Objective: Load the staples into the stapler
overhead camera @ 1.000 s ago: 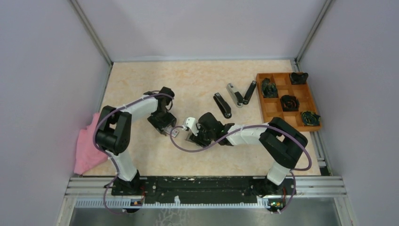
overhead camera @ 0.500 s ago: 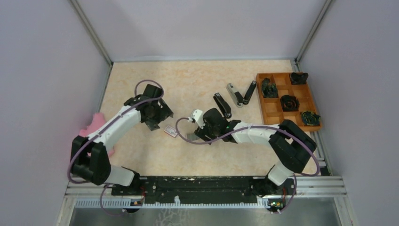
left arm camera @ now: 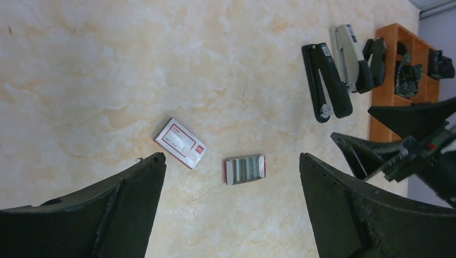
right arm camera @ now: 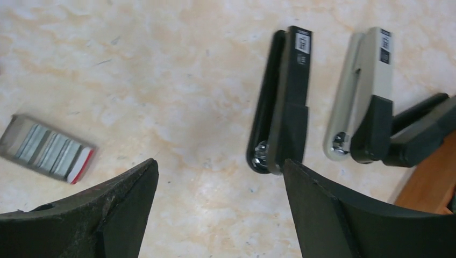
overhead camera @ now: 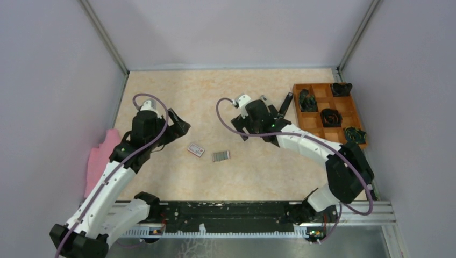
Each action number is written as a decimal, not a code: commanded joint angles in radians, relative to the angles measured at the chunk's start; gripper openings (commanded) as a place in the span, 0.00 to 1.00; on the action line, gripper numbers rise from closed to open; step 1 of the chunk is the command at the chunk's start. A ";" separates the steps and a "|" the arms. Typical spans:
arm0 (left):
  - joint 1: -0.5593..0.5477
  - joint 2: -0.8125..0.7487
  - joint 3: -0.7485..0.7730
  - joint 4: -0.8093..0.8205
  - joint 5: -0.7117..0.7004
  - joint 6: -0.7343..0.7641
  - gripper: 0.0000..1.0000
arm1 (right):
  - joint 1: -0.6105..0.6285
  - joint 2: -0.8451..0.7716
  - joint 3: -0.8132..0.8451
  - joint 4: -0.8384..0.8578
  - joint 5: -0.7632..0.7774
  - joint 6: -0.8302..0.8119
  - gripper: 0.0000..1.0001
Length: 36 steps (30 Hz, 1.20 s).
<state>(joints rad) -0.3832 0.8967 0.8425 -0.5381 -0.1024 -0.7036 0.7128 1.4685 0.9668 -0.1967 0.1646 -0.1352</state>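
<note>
The staples (overhead camera: 221, 156) are silvery ridged strips lying in a small open tray with red edges on the table, also in the left wrist view (left arm camera: 244, 169) and the right wrist view (right arm camera: 48, 149). Three staplers lie at the back right: a black one (right arm camera: 285, 102), a beige-and-black one (right arm camera: 360, 91) and another black one (right arm camera: 419, 129). They also show in the left wrist view (left arm camera: 325, 80). My left gripper (overhead camera: 177, 127) (left arm camera: 231, 157) is open and empty, high above the staples. My right gripper (overhead camera: 240, 128) (right arm camera: 219, 161) is open and empty, beside the first black stapler's front end.
A small red-and-white box (overhead camera: 196, 149) (left arm camera: 180, 143) lies just left of the staples. A wooden compartment tray (overhead camera: 355, 115) with dark clips stands at the right edge. A pink cloth (overhead camera: 99, 161) lies at the left wall.
Both grippers have pulled away from the middle, leaving the box and the staples tray lying on the table. The left went back and left, the right went toward the staplers.
</note>
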 commanded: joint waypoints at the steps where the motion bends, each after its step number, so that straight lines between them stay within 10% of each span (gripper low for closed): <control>1: 0.007 -0.081 -0.049 0.087 0.006 0.112 0.99 | -0.056 0.064 0.133 -0.064 0.059 0.047 0.86; 20: 0.005 -0.129 -0.286 0.389 0.267 0.140 0.99 | -0.205 0.432 0.389 -0.189 -0.041 0.101 0.64; 36: -0.008 0.026 -0.346 0.567 0.403 0.033 0.99 | -0.187 0.321 0.329 -0.125 -0.101 0.200 0.09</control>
<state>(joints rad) -0.3828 0.9005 0.5018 -0.0593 0.2565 -0.6361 0.5106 1.9003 1.3071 -0.4004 0.0986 0.0109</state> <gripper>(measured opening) 0.990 0.324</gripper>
